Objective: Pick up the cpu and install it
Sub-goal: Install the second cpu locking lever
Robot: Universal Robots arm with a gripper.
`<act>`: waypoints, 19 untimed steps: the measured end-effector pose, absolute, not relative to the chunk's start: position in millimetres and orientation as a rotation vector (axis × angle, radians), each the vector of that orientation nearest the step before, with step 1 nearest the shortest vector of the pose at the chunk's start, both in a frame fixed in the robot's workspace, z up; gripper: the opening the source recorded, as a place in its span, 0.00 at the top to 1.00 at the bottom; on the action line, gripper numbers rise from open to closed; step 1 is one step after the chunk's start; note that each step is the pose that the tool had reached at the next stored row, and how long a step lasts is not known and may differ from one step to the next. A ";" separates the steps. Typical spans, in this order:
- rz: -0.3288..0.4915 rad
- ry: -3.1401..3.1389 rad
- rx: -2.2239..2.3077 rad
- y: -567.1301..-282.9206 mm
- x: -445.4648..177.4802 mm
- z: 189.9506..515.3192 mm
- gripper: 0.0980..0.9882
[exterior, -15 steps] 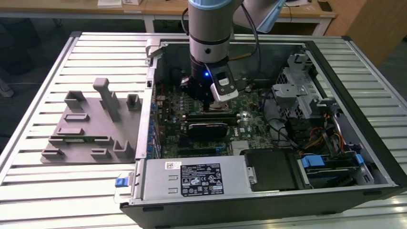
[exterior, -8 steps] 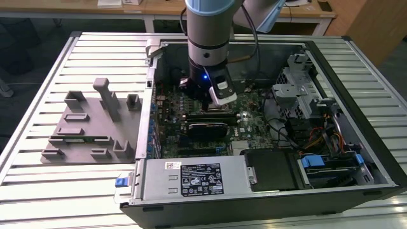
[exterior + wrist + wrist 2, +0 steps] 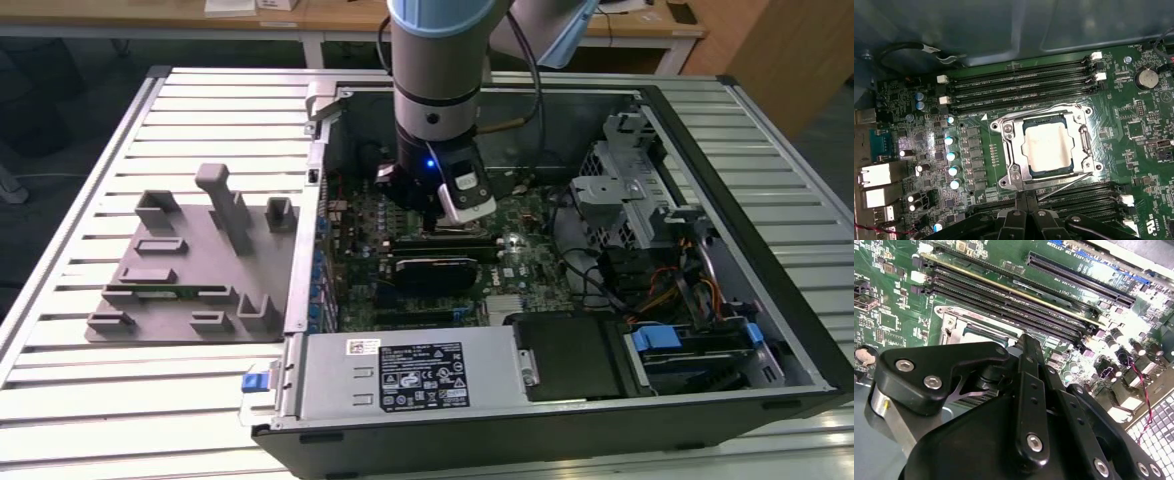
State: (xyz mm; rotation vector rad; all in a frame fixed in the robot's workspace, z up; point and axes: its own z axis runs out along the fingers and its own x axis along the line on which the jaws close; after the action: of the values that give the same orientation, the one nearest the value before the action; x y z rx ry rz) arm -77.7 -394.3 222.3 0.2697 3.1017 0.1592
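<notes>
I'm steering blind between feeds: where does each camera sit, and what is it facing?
Exterior view: high off the arm, angled down on the open black computer case; the arm's wrist shows.
First wrist view: on the arm, facing down at the flat square silvery cpu in its metal socket frame; hand linkage shows.
Second wrist view: behind the black hand, facing across the green motherboard.
Both wrist views share the long black memory slots.

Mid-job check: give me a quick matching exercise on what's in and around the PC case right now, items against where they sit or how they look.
Items:
1. cpu
2. gripper
3. grey holder tray
4. coin battery

Descriptions:
A. on the slatted table, outside the case
B. round, silvery, on the motherboard's edge
C. lying in the metal socket frame
D. black, just above the socket's edge

Pairs: 1-C, 2-D, 3-A, 4-B
</notes>
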 end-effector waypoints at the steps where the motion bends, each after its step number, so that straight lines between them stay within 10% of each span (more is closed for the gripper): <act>1: 0.159 3.102 0.270 -394.6 -77.9 222.2 0.99; 19: 0.176 3.102 0.270 -403.0 -84.9 211.6 0.99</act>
State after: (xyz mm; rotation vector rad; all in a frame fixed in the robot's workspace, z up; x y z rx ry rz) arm -84.9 -403.0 211.6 0.2698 3.1018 0.1764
